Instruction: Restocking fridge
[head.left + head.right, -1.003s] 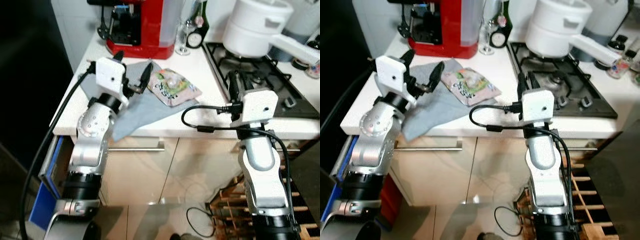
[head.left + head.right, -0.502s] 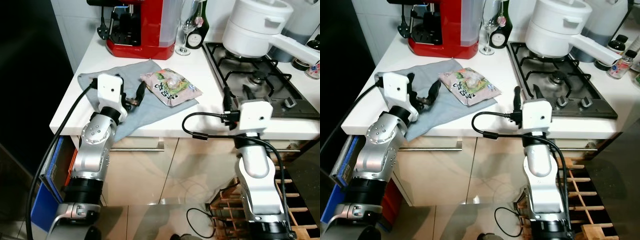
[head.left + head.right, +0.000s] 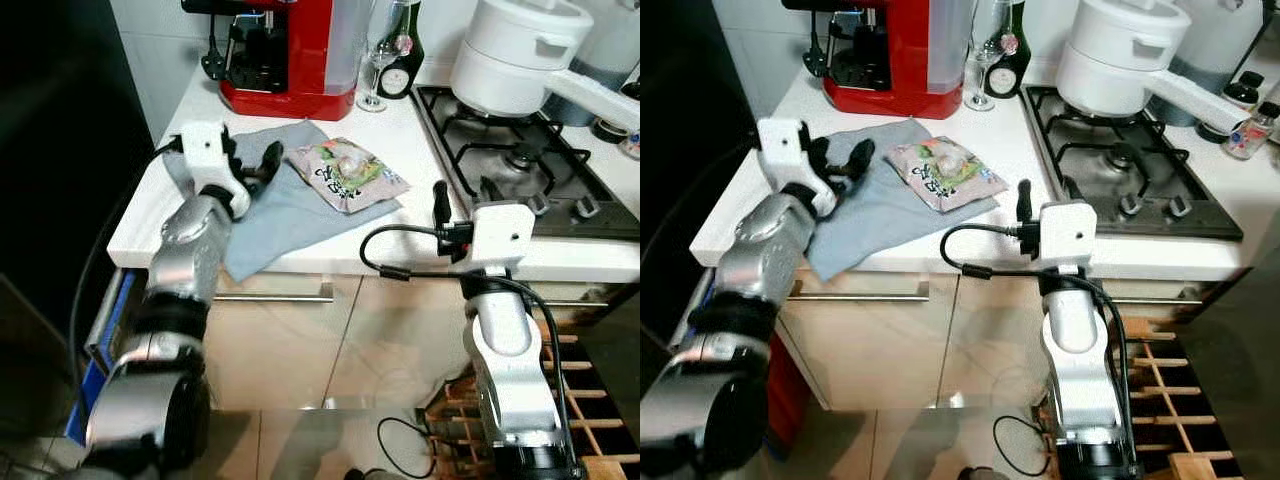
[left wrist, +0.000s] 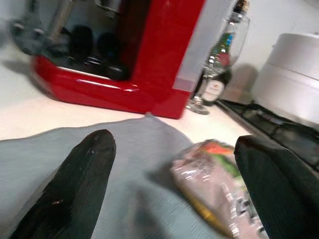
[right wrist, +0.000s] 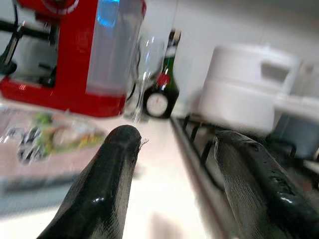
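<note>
White worktop point(image 3: 150, 215) is seen running from the dark gap at the left to the hob point(image 3: 545, 175) at the right. At its left end the left gripper point(image 3: 250, 165) is held just above a grey cloth point(image 3: 285, 215), its two black fingers point(image 4: 75, 184) spread wide with nothing between them (the wrist view looks along them toward the packet). Behind the cloth a red coffee machine point(image 3: 290, 55) is set against the wall, with a wine glass point(image 3: 378, 60) and a dark bottle point(image 3: 405, 50) just beside it. A clear food packet point(image 3: 348, 175), printed in green and pink, is laid flat on the right-hand part of the cloth, partly reaching onto the bare worktop; it is near the left gripper but not touched by it. Further right, the right gripper point(image 3: 445, 200) is raised at the front edge of the worktop, between the packet and the hob; its fingers point(image 5: 107, 184) are parted and empty, as is seen in the right wrist view. A black cable point(image 3: 390, 265) is looped from that wrist in front of the cupboard doors point(image 3: 330, 340). On the hob a white pot point(image 3: 510, 55) with a lid and a long handle is placed at the back.
</note>
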Tool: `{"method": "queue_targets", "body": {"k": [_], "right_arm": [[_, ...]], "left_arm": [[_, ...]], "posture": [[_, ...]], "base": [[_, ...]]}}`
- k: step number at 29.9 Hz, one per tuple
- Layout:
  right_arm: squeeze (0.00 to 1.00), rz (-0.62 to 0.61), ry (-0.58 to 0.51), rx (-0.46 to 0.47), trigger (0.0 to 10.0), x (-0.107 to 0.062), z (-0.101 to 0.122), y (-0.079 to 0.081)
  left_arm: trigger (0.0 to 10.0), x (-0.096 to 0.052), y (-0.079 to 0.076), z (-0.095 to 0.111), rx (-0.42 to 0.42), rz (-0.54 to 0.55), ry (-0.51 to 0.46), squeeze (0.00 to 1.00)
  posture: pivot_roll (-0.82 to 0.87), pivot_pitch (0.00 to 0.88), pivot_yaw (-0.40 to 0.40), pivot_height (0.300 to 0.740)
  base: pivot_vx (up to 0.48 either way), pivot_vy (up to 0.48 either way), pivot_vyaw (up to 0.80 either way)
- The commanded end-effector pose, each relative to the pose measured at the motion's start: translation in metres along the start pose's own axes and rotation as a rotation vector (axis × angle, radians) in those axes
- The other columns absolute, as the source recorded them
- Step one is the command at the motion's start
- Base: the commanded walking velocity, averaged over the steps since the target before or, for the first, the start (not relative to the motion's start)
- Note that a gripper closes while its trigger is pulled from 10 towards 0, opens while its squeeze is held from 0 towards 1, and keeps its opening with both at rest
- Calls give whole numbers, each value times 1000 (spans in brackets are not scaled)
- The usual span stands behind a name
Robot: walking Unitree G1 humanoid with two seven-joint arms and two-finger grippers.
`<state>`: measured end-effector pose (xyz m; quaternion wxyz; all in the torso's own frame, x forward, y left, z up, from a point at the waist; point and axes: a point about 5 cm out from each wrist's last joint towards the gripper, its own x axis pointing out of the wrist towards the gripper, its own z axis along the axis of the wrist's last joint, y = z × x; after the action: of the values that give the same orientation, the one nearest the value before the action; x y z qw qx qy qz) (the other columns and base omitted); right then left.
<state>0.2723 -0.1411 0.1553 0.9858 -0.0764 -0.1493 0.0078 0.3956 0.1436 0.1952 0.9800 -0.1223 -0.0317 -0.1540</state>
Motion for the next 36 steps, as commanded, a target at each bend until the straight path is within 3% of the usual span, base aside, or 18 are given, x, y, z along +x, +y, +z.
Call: {"method": "queue_targets", "body": {"k": [1, 3, 4, 8, 26, 36], "right_arm": [[0, 17, -31, 26, 10000, -1, 9, 1], [0, 23, -32, 28, 10000, -2, 10, 1], [0, 23, -25, 31, 10000, -6, 9, 2], [0, 16, -8, 32, 10000, -12, 8, 1], [0, 39, -1, 38, 10000, -16, 13, 5], [0, 53, -10, 27, 10000, -18, 17, 6]], "left_arm": [[10000, 7, -5, -3, -33, -15, 33, 0], [10000, 8, -6, -3, -37, -11, 40, 0], [10000, 13, -6, -4, -122, 14, 50, 0], [10000, 19, -12, -5, -206, 21, 58, 0], [10000, 16, -7, -21, -237, 84, 96, 0], [10000, 24, -25, -16, -223, 23, 97, 0]], "posture": [[-165, 0, 9, 740], [-165, 0, 9, 740], [-180, 2, 22, 740], [-195, 8, 35, 740], [-217, 23, 33, 740], [-235, 25, 47, 740]], "base": [[0, 0, 0], [0, 0, 0], [0, 0, 0], [0, 0, 0], [0, 0, 0], [0, 0, 0]]}}
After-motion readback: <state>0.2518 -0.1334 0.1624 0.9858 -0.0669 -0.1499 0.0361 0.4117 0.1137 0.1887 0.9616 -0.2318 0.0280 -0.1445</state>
